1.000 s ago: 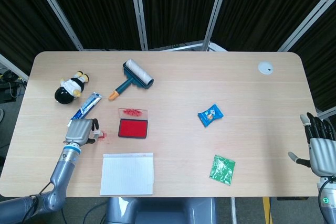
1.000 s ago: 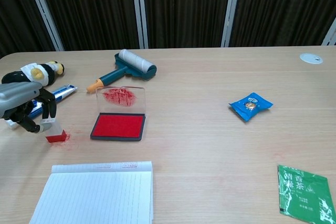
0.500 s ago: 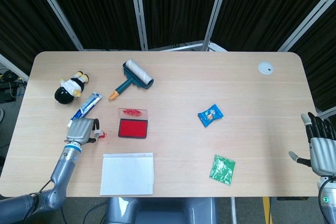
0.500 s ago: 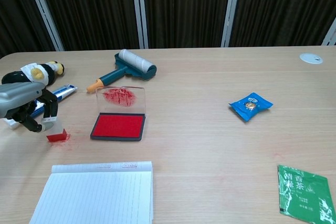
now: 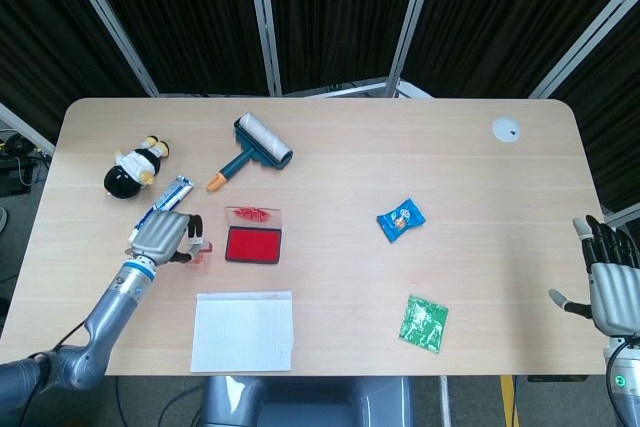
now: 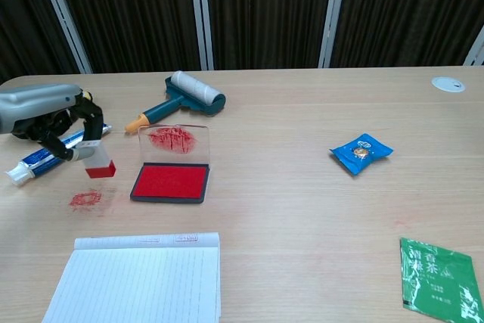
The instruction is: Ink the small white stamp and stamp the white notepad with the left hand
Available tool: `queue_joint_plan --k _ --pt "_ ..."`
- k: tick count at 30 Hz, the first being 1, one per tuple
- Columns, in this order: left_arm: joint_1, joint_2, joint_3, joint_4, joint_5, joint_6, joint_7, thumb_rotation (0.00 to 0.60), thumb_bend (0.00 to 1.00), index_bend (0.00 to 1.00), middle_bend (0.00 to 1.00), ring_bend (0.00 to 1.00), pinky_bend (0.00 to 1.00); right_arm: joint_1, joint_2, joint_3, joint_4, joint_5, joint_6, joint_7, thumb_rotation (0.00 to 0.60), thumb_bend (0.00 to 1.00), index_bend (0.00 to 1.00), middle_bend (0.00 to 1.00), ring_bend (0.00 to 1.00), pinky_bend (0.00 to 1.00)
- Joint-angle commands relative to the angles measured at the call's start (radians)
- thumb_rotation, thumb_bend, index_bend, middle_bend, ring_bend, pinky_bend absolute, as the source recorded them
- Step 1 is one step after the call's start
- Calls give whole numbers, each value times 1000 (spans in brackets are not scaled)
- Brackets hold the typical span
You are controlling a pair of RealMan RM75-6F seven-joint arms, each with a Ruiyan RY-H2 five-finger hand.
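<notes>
Left hand (image 6: 53, 119) grips small white stamp with red-inked base (image 6: 97, 160), held clear of the light wooden counter (image 6: 302, 187), just left of the open red ink pad (image 6: 171, 181). Red smear (image 6: 85, 199) on counter beneath. White lined notepad (image 6: 140, 281) near edge, unmarked. Judgement: stamp appears inked; stamping the notepad remains. Right hand (image 5: 610, 282) idle, holding nothing, fingers spread.

A robotics lab or test booth, staged for recording. Black pleated curtains (image 6: 265, 13) on pale metal frame posts (image 6: 333, 13) close off the upper part of both views. The pale wood table (image 5: 450, 147) has a cable grommet (image 5: 506, 129) at upper right, and unrelated props lie scattered across it: a lint roller (image 5: 252, 147), plush penguin (image 5: 136, 164), snack packet (image 5: 401, 219).
</notes>
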Motion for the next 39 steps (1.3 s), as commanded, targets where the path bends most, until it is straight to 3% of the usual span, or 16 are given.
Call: queue_joint_plan --k 1,7,15,39 --pt "-47 2 -14 19 59 -38 -35 600 384 559 530 823 801 4 -1 6 -3 14 -8 -6 600 0 0 0 0 0" --pt "-112 -79 -11 113 107 -74 -37 600 394 579 548 836 801 11 -5 19 -5 42 -18 -19 600 0 0 0 0 0" --pt "-148 -164 2 217 94 -99 -31 600 397 590 553 836 801 14 -6 25 10 72 -37 -15 600 0 0 0 0 0" --pt "-150 -245 42 339 144 -100 -138 600 398 601 558 836 801 18 -15 28 31 84 -44 -13 600 0 0 0 0 0"
